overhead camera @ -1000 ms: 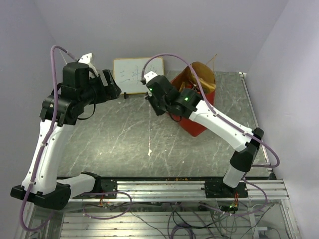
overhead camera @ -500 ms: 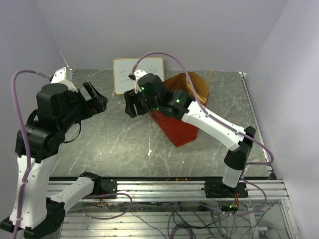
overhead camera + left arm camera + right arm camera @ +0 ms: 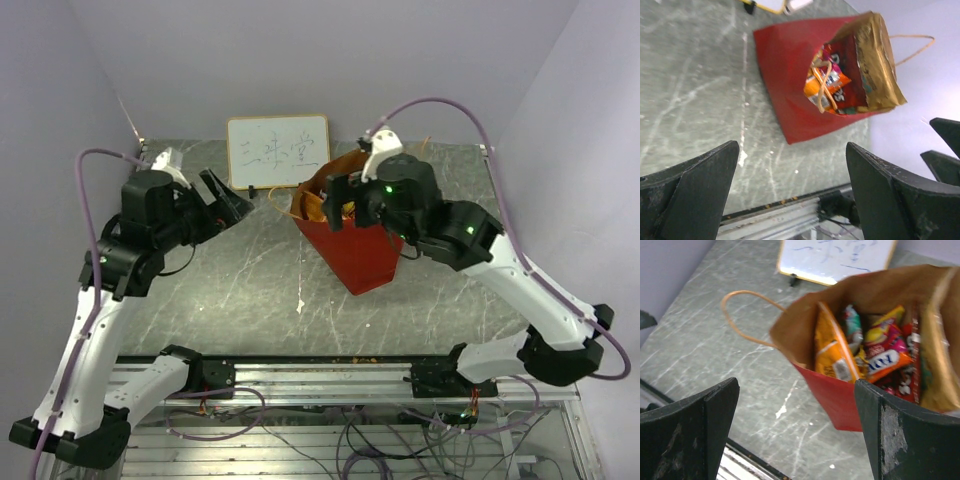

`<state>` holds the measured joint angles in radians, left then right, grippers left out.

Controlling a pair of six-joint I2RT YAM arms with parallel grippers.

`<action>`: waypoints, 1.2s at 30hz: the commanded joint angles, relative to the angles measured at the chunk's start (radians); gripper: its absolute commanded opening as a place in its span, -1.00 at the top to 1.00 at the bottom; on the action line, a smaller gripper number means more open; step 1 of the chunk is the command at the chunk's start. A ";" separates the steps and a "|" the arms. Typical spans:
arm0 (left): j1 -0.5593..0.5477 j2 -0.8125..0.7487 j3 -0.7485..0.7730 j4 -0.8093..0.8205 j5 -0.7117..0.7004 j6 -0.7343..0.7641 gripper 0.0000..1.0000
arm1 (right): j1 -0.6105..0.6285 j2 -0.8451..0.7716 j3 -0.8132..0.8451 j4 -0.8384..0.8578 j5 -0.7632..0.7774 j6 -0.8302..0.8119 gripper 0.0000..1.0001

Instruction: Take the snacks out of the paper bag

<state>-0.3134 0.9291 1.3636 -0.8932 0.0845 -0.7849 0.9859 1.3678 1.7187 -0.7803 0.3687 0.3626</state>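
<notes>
R gripper (image 3: 338, 204) now over bag (image 3: 362, 256) rim

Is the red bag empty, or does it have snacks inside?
Not empty. The paper bag is open on top, with orange, pink and red snacks inside.

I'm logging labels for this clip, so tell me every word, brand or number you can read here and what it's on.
Whiteboard: dark handwritten marks, too small to read.
Pink packet in the paper bag: white band with lettering, too blurred to read.
Red packet in the same bag: white lettering, partly hidden, unreadable.
No other text shows.
</notes>
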 commanded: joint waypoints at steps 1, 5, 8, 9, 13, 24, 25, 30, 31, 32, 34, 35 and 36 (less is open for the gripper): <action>-0.007 -0.005 -0.127 0.262 0.240 -0.134 -0.99 | -0.076 -0.076 -0.078 -0.046 0.065 0.002 -0.98; -0.011 0.013 -0.249 0.443 0.350 -0.244 -0.94 | -0.269 -0.141 -0.125 -0.008 -0.075 -0.009 -1.00; -0.017 0.034 -0.280 0.505 0.352 -0.273 -0.93 | -0.387 -0.133 -0.109 0.002 -0.156 -0.022 -1.00; -0.019 0.045 -0.285 0.520 0.358 -0.278 -0.91 | -0.431 -0.118 -0.096 -0.002 -0.181 -0.025 -1.00; -0.043 0.151 -0.265 0.501 0.369 -0.266 -0.76 | -0.612 -0.023 -0.020 -0.035 -0.273 -0.024 -1.00; -0.059 0.301 -0.177 0.443 0.336 -0.207 -0.39 | -0.964 0.155 -0.020 0.083 -0.728 0.049 -0.84; -0.059 0.306 -0.177 0.444 0.340 -0.206 -0.35 | -0.966 0.169 -0.022 0.097 -0.757 0.050 -0.77; -0.059 0.322 -0.173 0.470 0.350 -0.205 -0.15 | -0.968 0.233 -0.033 0.178 -0.878 0.066 -0.63; -0.059 0.327 -0.165 0.467 0.349 -0.200 -0.10 | -0.968 0.247 -0.028 0.181 -0.890 0.066 -0.59; -0.059 0.332 -0.157 0.461 0.350 -0.192 -0.05 | -0.968 0.261 -0.023 0.185 -0.900 0.067 -0.53; -0.059 0.345 -0.139 0.448 0.350 -0.174 0.02 | -0.968 0.279 -0.015 0.200 -0.923 0.070 -0.45; -0.059 0.351 -0.132 0.444 0.352 -0.167 0.09 | -0.968 0.288 -0.013 0.217 -0.934 0.075 -0.43; -0.059 0.355 -0.128 0.442 0.353 -0.159 0.15 | -0.968 0.292 -0.014 0.228 -0.943 0.081 -0.41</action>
<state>-0.3614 1.2713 1.1774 -0.4530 0.4126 -0.9905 0.0208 1.6394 1.6958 -0.6292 -0.4801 0.4240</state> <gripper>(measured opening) 0.474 0.723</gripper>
